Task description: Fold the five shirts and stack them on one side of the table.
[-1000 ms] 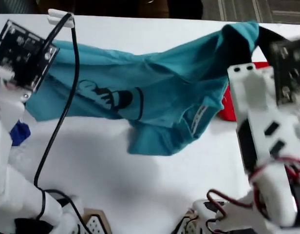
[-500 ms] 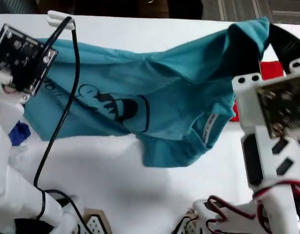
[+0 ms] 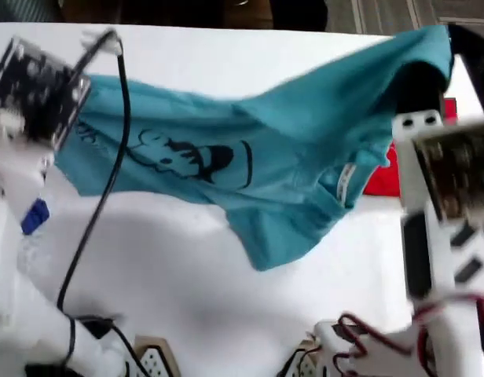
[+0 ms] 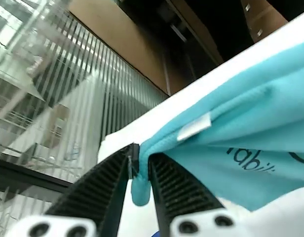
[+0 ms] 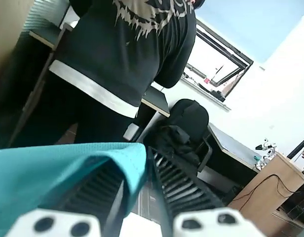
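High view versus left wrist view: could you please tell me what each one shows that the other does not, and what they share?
High view: the teal shirt stretched over the white table, its black print facing up, a red cloth by the right arm, a blue item by the left arm. Left wrist view: the left gripper shut on the shirt's edge, a small white tag beside the pinch, slatted blinds behind. Shared: the teal shirt and the table.
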